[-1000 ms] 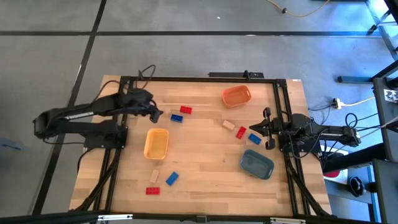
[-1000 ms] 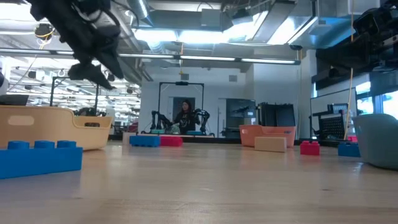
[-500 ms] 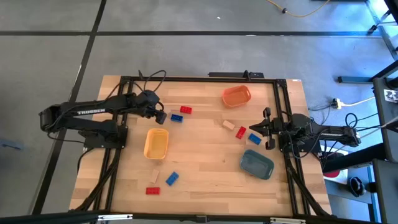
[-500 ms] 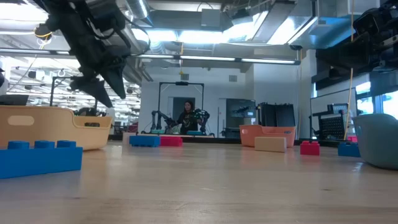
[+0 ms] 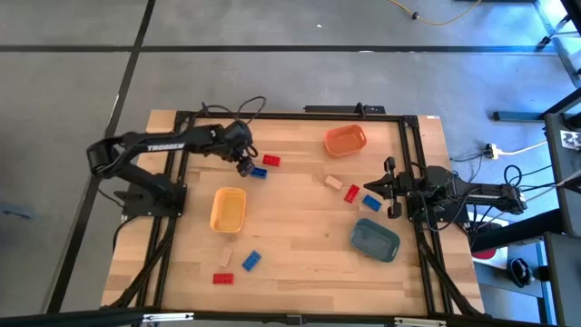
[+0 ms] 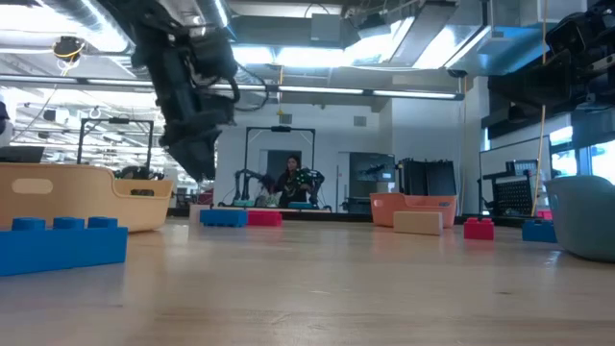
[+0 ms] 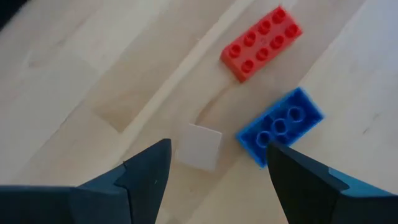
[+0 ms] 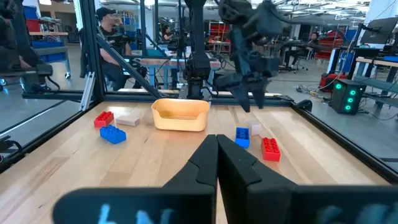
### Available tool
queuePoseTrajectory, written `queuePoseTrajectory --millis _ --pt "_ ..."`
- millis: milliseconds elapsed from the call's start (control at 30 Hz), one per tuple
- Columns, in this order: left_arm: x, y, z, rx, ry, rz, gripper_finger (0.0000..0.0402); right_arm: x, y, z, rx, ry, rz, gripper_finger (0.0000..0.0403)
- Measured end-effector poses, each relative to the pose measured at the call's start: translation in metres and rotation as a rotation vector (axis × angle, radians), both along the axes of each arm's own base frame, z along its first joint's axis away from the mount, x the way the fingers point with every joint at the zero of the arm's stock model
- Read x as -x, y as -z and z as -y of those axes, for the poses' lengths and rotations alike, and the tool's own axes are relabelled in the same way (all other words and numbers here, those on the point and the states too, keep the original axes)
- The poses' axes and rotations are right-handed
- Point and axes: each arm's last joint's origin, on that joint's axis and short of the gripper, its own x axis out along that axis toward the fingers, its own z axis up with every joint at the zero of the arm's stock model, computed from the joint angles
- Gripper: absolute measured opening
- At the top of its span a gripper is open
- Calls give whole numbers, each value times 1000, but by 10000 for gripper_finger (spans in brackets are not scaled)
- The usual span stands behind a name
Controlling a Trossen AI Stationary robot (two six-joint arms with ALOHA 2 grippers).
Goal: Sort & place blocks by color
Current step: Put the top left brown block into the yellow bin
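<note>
Wooden bench (image 5: 300,227) carries scattered blocks; the left gripper (image 5: 243,165), fingers apart, hovers beside a blue block (image 5: 259,172) close to a red block (image 5: 270,161) near the far edge; closing now would touch neither, the fingers still being too high; the right gripper (image 5: 390,189) waits, fingers together, near the slate-blue tray (image 5: 376,240).

Grey floor (image 5: 272,73), bright ceiling lights (image 6: 317,58) — open workshop
</note>
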Motion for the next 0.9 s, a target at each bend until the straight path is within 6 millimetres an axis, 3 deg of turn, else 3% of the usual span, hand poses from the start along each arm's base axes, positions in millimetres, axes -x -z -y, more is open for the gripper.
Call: queuePoseTrajectory --millis 233,700,800,900 --pt "1 17 -18 56 76 -66 255 0 0 0 0 0 0 7" --pt "-7 47 -21 82 168 -180 255 0 0 0 0 0 0 7" --pt "-8 54 -21 102 165 -204 238 0 0 0 0 0 0 7" --pt "-8 57 -22 118 131 -208 191 0 0 0 0 0 0 7"
